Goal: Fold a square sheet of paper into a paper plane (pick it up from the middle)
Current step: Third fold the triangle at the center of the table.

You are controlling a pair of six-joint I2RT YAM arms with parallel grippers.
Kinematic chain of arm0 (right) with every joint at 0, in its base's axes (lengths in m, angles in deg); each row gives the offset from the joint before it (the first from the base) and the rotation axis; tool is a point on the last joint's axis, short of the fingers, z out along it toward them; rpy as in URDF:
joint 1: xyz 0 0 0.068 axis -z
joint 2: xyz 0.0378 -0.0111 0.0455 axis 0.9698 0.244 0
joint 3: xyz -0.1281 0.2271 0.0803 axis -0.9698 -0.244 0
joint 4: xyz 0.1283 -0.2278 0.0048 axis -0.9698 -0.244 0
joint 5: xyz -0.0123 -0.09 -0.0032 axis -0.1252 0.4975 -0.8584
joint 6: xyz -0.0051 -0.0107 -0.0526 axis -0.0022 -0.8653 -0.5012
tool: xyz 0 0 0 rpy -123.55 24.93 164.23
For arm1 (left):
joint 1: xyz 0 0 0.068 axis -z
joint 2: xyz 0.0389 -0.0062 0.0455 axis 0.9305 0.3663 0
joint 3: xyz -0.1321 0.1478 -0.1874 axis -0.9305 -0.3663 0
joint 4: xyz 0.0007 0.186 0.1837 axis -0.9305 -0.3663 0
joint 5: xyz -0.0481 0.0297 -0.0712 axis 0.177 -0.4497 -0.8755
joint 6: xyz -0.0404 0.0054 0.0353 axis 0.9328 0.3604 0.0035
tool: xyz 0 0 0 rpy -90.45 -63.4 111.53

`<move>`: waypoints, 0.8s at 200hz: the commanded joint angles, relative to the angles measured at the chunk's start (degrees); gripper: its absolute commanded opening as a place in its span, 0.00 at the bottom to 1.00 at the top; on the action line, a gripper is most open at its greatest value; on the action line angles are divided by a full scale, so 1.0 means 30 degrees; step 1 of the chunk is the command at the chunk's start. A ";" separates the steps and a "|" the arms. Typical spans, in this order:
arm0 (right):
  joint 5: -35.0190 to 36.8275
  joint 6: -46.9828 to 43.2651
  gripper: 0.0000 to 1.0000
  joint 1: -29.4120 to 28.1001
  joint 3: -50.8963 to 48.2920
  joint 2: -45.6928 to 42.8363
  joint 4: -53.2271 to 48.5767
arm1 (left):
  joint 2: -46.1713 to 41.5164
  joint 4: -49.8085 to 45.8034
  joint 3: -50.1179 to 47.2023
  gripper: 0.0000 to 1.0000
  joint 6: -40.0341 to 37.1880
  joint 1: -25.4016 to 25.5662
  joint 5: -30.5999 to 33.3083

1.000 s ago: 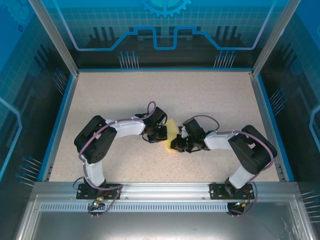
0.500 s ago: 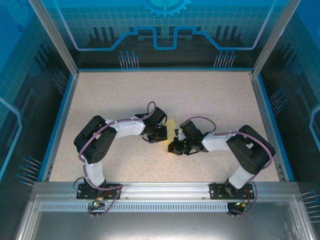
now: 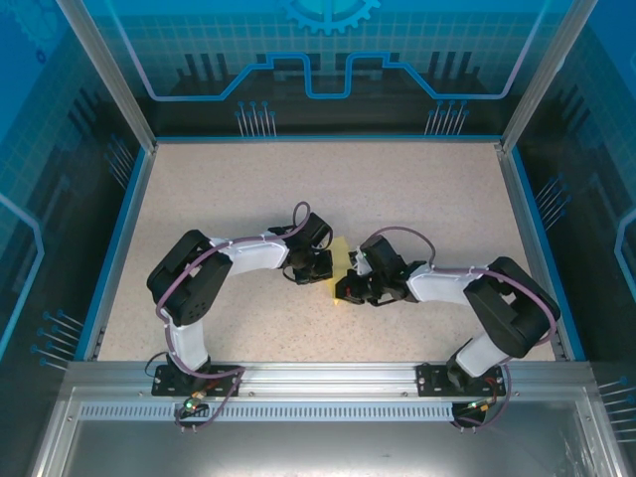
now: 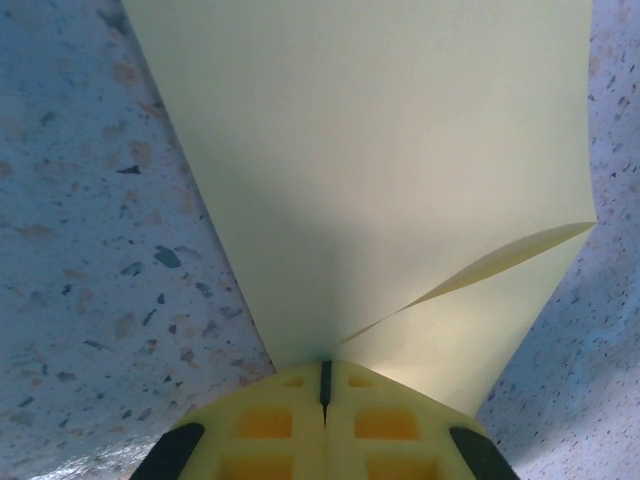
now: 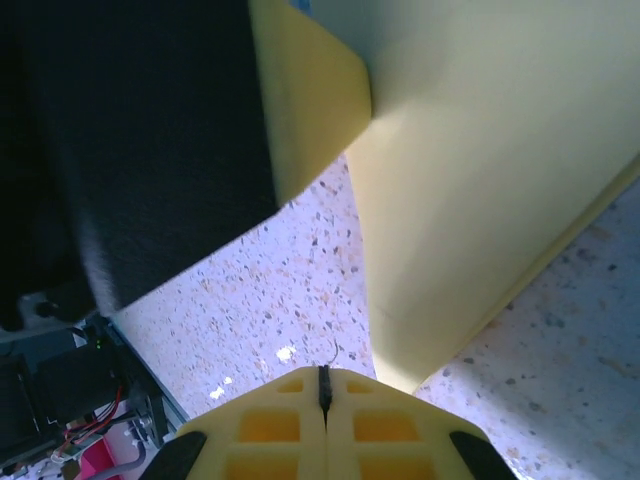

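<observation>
The square sheet of paper, pale yellow, is at the middle of the table between my two grippers. In the left wrist view the paper fans out from my left gripper, which is shut on its near point. A folded flap edge runs from there to the right corner. My left gripper comes at the sheet from the left. My right gripper sits at its lower right, jaws shut with nothing between them. The paper passes just right of its tip. A left finger touches the sheet's top.
The speckled beige table is bounded by a blue rim and glass walls on three sides. An aluminium rail with both arm bases runs along the near edge. Wide bare table lies beyond and to both sides of the grippers.
My right arm's elbow has swung out to the right and its gripper has edged slightly left along the paper. The left arm and the paper hold still.
</observation>
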 commanded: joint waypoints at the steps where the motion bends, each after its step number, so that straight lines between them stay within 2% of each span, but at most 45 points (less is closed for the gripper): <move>1: 0.0137 -0.0659 0.00 0.0274 0.0572 0.0110 -0.0738 | 0.0809 -0.2870 -0.1031 0.00 -0.0238 -0.0102 0.2178; 114: -0.0558 -0.0676 0.00 -0.0414 0.0752 0.2853 0.0105 | 0.0866 -0.2767 -0.1184 0.00 -0.0128 -0.0075 0.2193; 160: -0.0230 -0.2028 0.00 -0.0606 0.0232 0.2134 -0.2167 | 0.0719 -0.2850 -0.1155 0.00 -0.0169 -0.0079 0.2427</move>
